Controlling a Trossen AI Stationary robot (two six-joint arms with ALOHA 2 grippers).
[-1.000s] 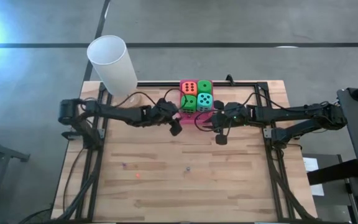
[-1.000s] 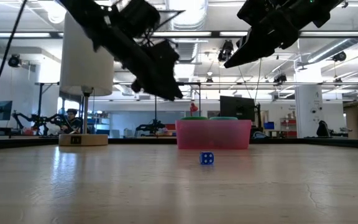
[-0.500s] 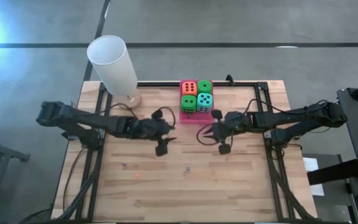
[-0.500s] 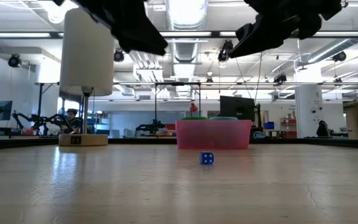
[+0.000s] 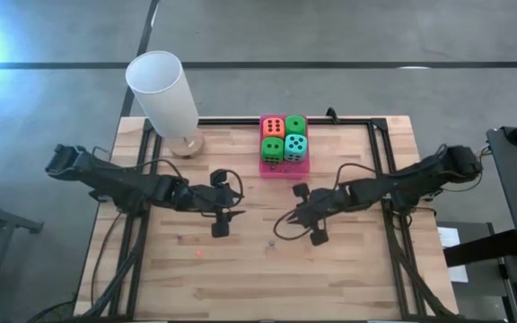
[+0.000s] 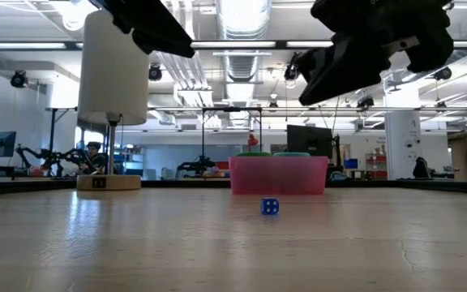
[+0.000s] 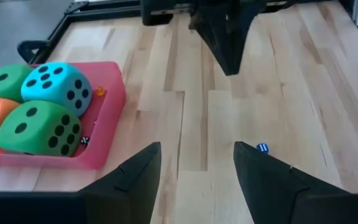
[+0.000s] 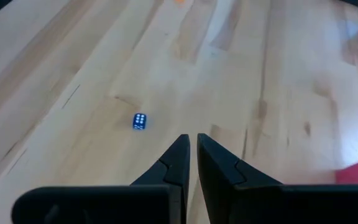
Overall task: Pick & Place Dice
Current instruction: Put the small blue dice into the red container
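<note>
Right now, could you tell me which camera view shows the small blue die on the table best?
The right wrist view: the small blue die lies unobstructed on bare wood, pips visible. The low view shows it in front of the pink tray; the left wrist view only a speck; the high view, barely a dot.

High view looked straight down; low view sat level at table height; both shared the pink tray (image 5: 284, 168).
</note>
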